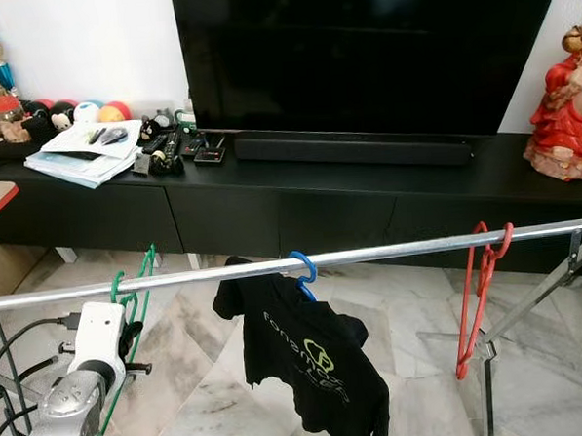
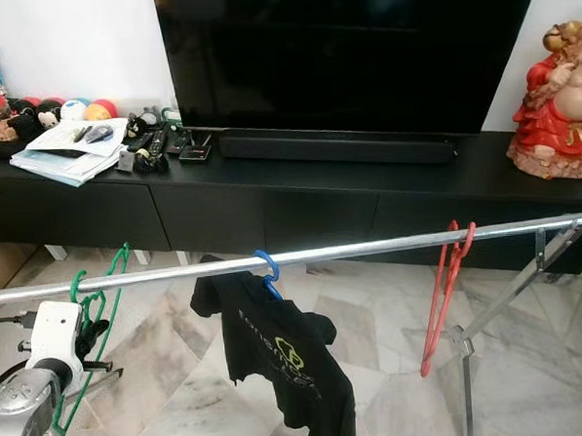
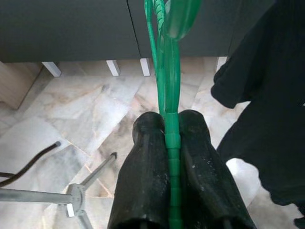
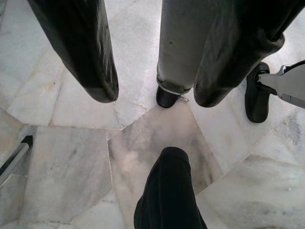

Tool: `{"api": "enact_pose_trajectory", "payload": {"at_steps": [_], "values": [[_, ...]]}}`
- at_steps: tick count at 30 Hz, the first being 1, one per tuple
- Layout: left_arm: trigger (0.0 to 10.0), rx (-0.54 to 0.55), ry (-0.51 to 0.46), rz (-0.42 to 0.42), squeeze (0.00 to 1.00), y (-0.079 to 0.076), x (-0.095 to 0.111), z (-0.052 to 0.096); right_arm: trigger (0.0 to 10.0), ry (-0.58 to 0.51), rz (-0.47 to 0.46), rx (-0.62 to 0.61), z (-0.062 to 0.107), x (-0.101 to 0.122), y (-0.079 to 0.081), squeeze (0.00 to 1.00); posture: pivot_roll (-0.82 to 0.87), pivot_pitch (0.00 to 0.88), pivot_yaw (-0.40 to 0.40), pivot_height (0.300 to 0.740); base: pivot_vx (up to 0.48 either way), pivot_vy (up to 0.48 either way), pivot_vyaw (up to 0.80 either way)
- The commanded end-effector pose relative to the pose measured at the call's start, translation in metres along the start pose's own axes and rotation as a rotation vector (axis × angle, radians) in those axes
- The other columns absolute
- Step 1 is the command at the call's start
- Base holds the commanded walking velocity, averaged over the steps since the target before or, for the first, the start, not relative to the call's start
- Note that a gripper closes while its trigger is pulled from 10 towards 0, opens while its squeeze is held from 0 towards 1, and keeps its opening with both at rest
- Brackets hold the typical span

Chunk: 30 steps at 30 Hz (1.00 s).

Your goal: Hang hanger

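Left wrist view: the left tool [image 3: 172, 143] has its two black fingers [image 3: 143, 167] pressed together on the thin bar of the green hanger [image 3: 170, 90], which runs straight out along the line of the fingers and up out of frame. In the head views the same hanger [image 1: 130, 309] has its hook over the silver rail [image 1: 390, 252] near the rail's left end, and its body runs back towards the robot, to where the left tool [image 1: 131, 336] grips it on the near side of the rail. The hanger's long axis therefore runs front to back, across the rail, with the hook above the tool and the rail touching it at the top. Whether the hook sits fully over the rail or only rests against it is hard to tell at this size.

Further along the rail hang a blue hanger [image 1: 302, 268] carrying a black T-shirt [image 1: 313, 363], and a red hanger [image 1: 482, 291], both well apart from the green one. Behind stands a black TV cabinet [image 1: 300, 203].

The right tool [image 4: 152, 90] points down at the marble floor [image 4: 71, 167], its fingers spread apart and holding nothing; that arm appears idle.

Judged from this, the hanging seems nearly done, and the left arm, the only one at the hanger, would need to release it downward without dragging the hook off.
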State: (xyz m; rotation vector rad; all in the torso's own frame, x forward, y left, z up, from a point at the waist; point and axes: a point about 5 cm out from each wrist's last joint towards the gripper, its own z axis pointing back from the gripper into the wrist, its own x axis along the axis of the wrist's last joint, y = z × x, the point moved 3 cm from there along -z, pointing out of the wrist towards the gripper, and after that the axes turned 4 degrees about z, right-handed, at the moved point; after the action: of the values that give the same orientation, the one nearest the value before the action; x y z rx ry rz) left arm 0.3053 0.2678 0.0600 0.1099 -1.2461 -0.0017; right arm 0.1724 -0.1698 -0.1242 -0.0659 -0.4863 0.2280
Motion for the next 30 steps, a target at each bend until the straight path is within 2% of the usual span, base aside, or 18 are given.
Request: {"api": "enact_pose_trajectory", "payload": {"at_steps": [1,7,19,21,22,23,26,27,29,30], "values": [[10.0,-0.011,0.048,0.032,1.0,-0.003,-0.016,0.005,10.0,0.012,0.001,-0.005,0.0,-0.003,0.0,0.0,0.05,0.03,-0.01,0.74,0.0,0.0,0.0],[10.0,-0.013,-0.053,0.084,1.0,-0.007,-0.001,0.012,10.0,0.013,0.002,-0.004,0.0,-0.003,0.0,0.0,0.05,0.029,-0.006,0.74,0.0,0.0,0.0],[10.0,-0.05,-0.187,0.11,1.0,-0.015,0.02,0.049,10.0,0.013,0.005,-0.002,0.0,-0.003,0.0,0.0,0.06,0.033,-0.004,0.74,0.0,0.0,0.0],[10.0,-0.076,-0.2,0.13,1.0,-0.02,0.018,0.068,10.0,0.012,0.003,-0.003,0.0,-0.003,-0.001,0.0,0.06,0.036,-0.002,0.74,0.0,0.0,0.0],[10.0,-0.081,-0.201,0.13,1.0,-0.021,0.017,0.073,10.0,0.012,0.003,-0.003,0.0,-0.003,-0.001,0.0,0.06,0.038,-0.002,0.74,0.0,0.0,0.0],[10.0,-0.081,-0.201,0.13,1.0,-0.021,0.017,0.073,10.0,0.012,0.003,-0.003,0.0,-0.003,-0.001,0.0,0.06,0.038,-0.002,0.74,0.0,0.0,0.0],[10.0,-0.058,-0.18,0.153,1.0,-0.017,0.006,0.088,10.0,0.014,0.007,-0.003,0.0,-0.003,-0.001,0.0,0.07,0.041,-0.003,0.74,0.0,0.0,0.0],[10.0,-0.058,-0.18,0.153,1.0,-0.017,0.006,0.088,10.0,0.014,0.007,-0.003,0.0,-0.003,-0.001,0.0,0.07,0.041,-0.003,0.74,0.0,0.0,0.0],[10.0,-0.003,-0.164,0.174,1.0,-0.009,-0.007,0.1,10.0,0.015,0.01,-0.001,0.0,-0.003,-0.002,0.0,0.08,0.042,-0.004,0.74,0.0,0.0,0.0],[10.0,-0.003,-0.164,0.174,1.0,-0.009,-0.007,0.1,10.0,0.015,0.01,-0.001,0.0,-0.003,-0.002,0.0,0.08,0.042,-0.004,0.74,0.0,0.0,0.0]]}}
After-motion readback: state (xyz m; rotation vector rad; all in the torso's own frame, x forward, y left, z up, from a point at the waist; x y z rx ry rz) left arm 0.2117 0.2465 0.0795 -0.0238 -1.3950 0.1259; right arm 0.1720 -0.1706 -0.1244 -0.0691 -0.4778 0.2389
